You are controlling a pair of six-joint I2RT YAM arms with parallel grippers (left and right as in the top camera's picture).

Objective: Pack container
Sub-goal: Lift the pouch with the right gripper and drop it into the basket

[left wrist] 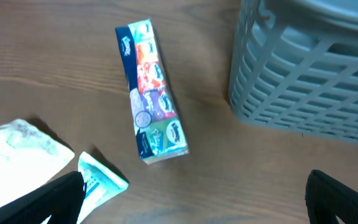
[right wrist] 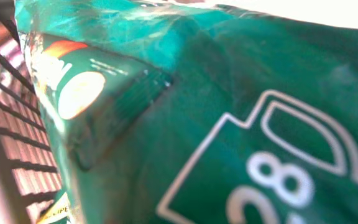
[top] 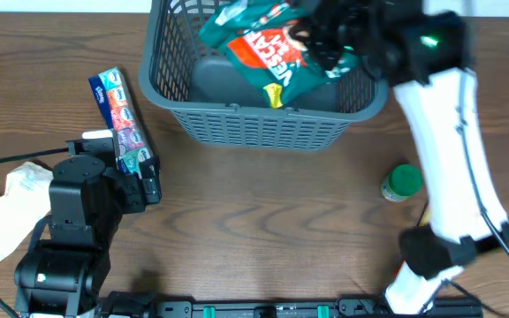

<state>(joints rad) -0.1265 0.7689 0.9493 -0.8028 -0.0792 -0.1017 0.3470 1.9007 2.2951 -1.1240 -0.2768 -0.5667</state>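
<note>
Snack bag [top: 268,44] under right claw [top: 322,40], over container [top: 263,124].
Right claw grips the bag; left claw [left wrist: 194,199] spread wide, tissue pack [left wrist: 151,93] ahead.

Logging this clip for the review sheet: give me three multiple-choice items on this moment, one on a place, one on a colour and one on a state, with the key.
1. Where does the tissue pack lie?
A. inside the container
B. on the table, left of the container
C. in the left tool

2. What colour is the lid of the small jar on the table right of the container?
A. green
B. red
C. white

3. How does the left tool stand?
A. shut on the tissue pack
B. open, holding nothing
C. down inside the container

Key: 1 B, the overhead view shows it flat on the wood beside the container wall. 2 A, the lid shows green from above. 3 B, the left wrist view shows its fingers wide apart with bare table between them.
</note>
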